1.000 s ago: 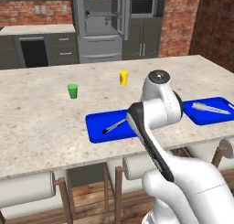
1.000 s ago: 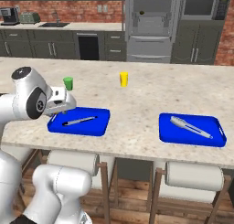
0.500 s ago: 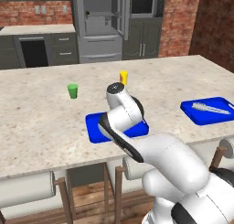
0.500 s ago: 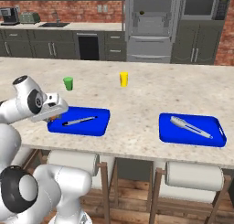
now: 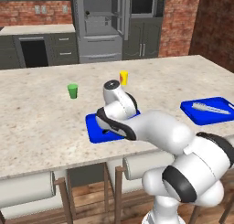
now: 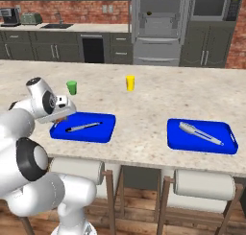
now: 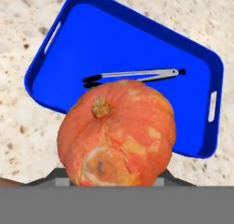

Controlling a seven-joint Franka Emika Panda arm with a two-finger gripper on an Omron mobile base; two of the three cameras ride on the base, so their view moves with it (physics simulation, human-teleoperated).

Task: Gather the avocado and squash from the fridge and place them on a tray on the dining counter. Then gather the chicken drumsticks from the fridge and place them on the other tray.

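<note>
Squash [image 7: 118,134], orange-red, ribbed and rounded with a stubby stem, sits clamped between the fingers above the shallow bright-blue rectangular tray [image 7: 201,127] on the beige speckled surface [image 7: 27,127]. It looks rigid and smooth-skinned (likely slippery), best held across its widest flanks.

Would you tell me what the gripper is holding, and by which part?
The squash, apparently held low on its sides, stem up toward the camera; the fingertips are hidden beneath it.

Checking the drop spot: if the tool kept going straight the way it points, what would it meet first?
Most likely the shallow bright-blue rectangular tray, near the slim silver tongs lying in it. The orange-red rounded squash sits before the camera; depth is unclear.
</note>
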